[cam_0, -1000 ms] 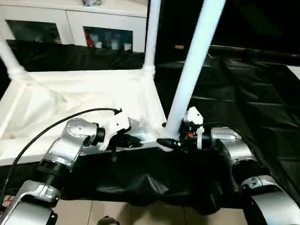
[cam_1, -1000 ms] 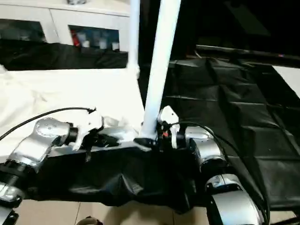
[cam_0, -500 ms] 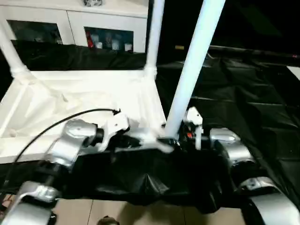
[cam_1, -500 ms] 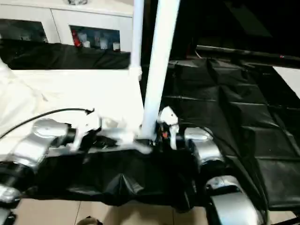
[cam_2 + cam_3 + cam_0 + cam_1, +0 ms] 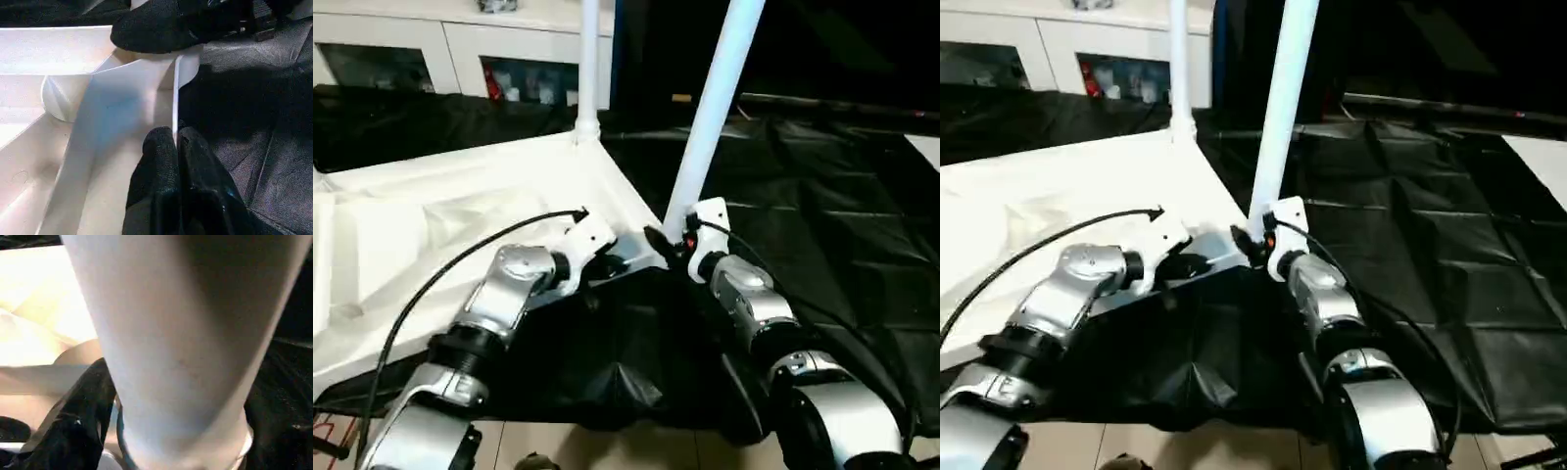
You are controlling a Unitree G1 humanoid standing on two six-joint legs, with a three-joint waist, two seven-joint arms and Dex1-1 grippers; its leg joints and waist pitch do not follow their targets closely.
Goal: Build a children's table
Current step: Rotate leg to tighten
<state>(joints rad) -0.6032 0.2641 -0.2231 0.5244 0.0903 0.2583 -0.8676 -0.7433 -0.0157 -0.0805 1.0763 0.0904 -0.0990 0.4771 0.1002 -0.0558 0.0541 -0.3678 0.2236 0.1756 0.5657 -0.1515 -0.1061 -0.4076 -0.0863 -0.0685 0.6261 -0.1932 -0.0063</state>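
Tabletop (image 5: 431, 215) now angled, corner swung to centre frame; left hand (image 5: 175, 147) clamped on its rim; right hand (image 5: 668, 245) spread around near leg (image 5: 710, 108).

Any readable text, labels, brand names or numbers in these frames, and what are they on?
None can be read.
The table top and legs: plain white, no marks.
Items behind the cabinet's glass doors: any labels are too small and blurred to read.
The grippers' housings: no legible marking.
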